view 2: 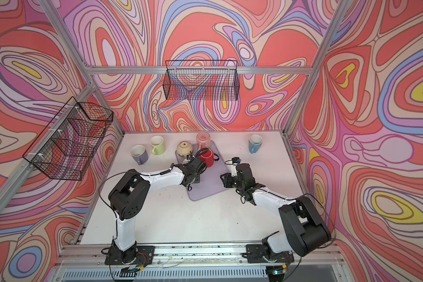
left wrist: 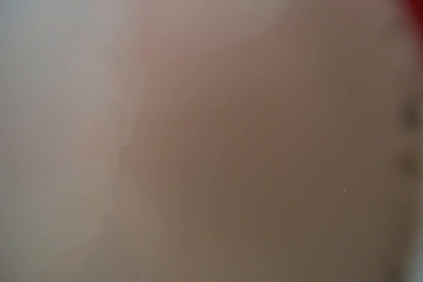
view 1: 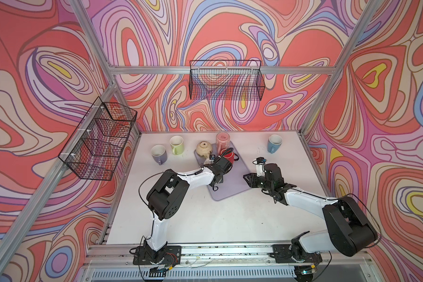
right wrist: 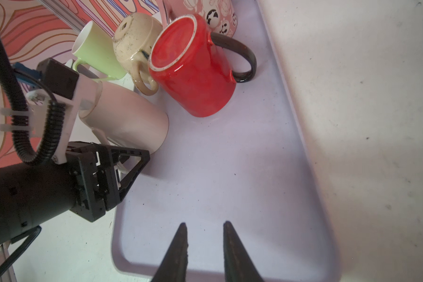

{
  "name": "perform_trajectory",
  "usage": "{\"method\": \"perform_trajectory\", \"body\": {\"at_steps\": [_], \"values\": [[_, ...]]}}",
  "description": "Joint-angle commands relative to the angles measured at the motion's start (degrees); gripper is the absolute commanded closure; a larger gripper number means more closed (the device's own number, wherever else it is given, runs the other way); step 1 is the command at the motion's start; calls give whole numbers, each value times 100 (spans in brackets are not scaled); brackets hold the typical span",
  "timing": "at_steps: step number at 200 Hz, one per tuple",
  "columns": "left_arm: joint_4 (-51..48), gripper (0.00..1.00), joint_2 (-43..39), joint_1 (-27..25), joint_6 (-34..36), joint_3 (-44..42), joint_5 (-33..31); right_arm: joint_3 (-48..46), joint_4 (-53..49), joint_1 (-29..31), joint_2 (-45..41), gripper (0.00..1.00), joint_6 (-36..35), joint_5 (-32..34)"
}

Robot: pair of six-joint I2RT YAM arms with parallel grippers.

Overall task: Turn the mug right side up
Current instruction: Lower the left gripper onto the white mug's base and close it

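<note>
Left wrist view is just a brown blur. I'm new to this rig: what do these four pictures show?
Two robot arms stand at a white table, each ending in a two-finger gripper. The two wide pictures look down from overhead; the other two come from wrist cameras. The left one is probably blurred because it sits against a pale mug; the left gripper is at that mug's handle, grip unclear. The right gripper hangs open and empty over the lavender tray, where a red mug and a beige mug stand bottom up. The purple mug, green mug and blue mug stand upright.
</note>
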Motion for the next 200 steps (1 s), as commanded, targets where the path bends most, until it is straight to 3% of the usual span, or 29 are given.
{"method": "perform_trajectory", "body": {"at_steps": [1,77,200], "values": [[-27,54,104,47,-95,129,-18,-132,164,-53,105,74,58,-68],[12,67,33,83,-54,-54,-36,-148,210,-70,168,74,95,-77],[138,80,-267,109,44,-486,-130,-204,96,-76,33,74,169,-7]]}}
